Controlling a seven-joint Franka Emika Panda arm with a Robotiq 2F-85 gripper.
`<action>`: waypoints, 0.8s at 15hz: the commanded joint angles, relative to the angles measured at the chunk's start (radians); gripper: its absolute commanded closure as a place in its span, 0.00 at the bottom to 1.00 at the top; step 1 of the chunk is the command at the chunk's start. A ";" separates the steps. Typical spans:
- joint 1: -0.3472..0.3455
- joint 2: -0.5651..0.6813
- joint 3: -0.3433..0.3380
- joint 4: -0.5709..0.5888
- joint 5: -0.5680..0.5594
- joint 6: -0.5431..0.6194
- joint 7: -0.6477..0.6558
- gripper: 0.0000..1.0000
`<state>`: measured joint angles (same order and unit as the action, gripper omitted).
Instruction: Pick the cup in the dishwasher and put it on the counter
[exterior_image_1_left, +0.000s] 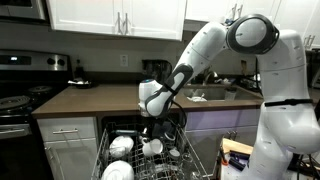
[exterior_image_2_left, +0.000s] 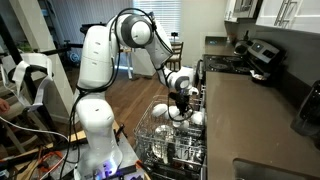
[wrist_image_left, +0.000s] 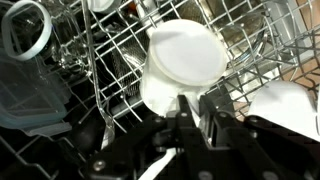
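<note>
In the wrist view the white cup (wrist_image_left: 183, 55) lies tilted in the dishwasher's grey wire rack (wrist_image_left: 110, 60), its flat round face turned toward the camera. My gripper (wrist_image_left: 197, 108) reaches down to its lower edge, and the two dark fingers are shut on the cup's handle. In both exterior views the arm bends down into the open dishwasher (exterior_image_1_left: 190, 150) (exterior_image_2_left: 165, 150). There the gripper (exterior_image_1_left: 152, 130) (exterior_image_2_left: 182, 104) sits low among the white dishes, just above the cup (exterior_image_1_left: 153, 147). The dark brown counter (exterior_image_1_left: 100, 97) (exterior_image_2_left: 250, 110) runs above the rack.
More white dishes fill the rack, one bowl (wrist_image_left: 285, 105) close beside the fingers and others (exterior_image_1_left: 120, 146) (exterior_image_2_left: 160, 112) nearby. A clear plastic container (wrist_image_left: 25, 70) lies at the wrist view's left. A stove (exterior_image_1_left: 20, 80) stands past the counter's end, and a sink (exterior_image_1_left: 215, 93) is set into it.
</note>
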<state>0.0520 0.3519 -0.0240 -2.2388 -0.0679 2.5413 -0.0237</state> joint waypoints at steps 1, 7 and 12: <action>-0.025 -0.020 0.015 -0.063 -0.010 0.165 -0.050 0.94; -0.041 -0.062 0.044 -0.083 0.023 0.096 -0.082 0.94; -0.034 -0.108 0.051 -0.075 0.027 -0.008 -0.080 0.94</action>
<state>0.0383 0.3116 0.0044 -2.2995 -0.0645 2.6019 -0.0625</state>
